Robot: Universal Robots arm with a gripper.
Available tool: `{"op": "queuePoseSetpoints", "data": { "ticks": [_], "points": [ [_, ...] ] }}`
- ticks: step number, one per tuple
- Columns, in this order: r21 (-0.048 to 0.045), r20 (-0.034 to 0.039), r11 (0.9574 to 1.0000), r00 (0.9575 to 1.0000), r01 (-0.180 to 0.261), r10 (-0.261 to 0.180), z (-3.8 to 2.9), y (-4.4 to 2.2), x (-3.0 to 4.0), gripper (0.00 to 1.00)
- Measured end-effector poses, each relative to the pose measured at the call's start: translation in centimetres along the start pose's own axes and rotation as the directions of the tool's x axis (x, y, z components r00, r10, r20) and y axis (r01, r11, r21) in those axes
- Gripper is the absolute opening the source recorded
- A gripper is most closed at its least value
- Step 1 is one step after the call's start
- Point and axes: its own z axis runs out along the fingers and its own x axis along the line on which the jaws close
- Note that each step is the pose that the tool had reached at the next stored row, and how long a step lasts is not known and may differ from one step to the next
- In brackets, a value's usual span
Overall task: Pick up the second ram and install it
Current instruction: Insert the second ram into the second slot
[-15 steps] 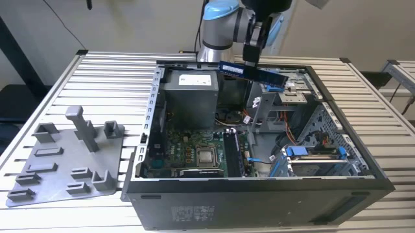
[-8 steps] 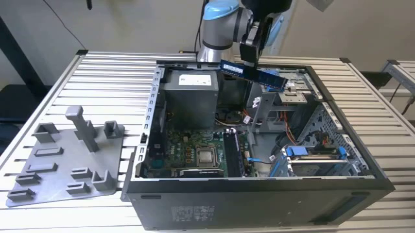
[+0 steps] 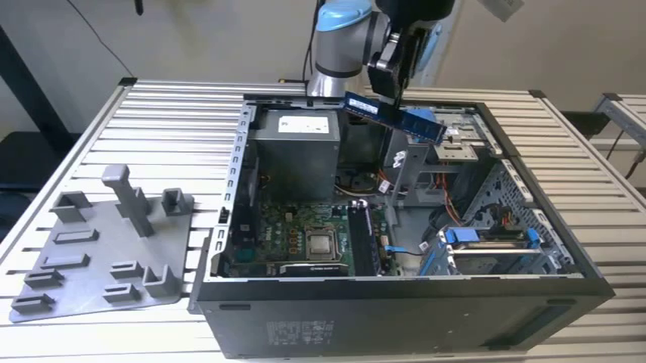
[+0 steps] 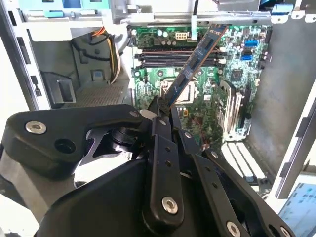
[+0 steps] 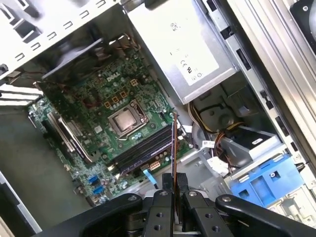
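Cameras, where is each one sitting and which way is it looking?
Exterior view: stands apart, looks down into the open computer case; the arm and end effector show.
First wrist view: on the wrist, looking along the end effector at the motherboard.
Second wrist view: also on the wrist, behind the end effector.
Both wrist views share the gripped second ram and motherboard.

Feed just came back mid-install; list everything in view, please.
second ram: one, dark blue-green, tilted above the open case
computer case: one, black, open, on the table
motherboard: one, green, inside the case
power supply box: one, grey, white label, inside the case
drive bracket: one, blue, inside the case
peg tray: one, grey, exterior view's left of the case
table: one, silver slats, under everything
arm: one, grey and light blue, above the case's far end
pincer: one, black, shut on the second ram
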Motion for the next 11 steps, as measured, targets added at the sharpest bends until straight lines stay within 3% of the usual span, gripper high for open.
{"op": "queuePoseSetpoints", "data": {
  "ticks": [6, 11],
  "points": [
    [0.0003, -0.0004, 0.9966, 0.9966, -0.083, 0.083, 0.05, 0.0, 0.01, 0.14],
    [0.0007, -0.001, 0.9884, 0.9884, -0.152, 0.152, 0.07, 0.0, 0.0, 0.14]
  ]
}}
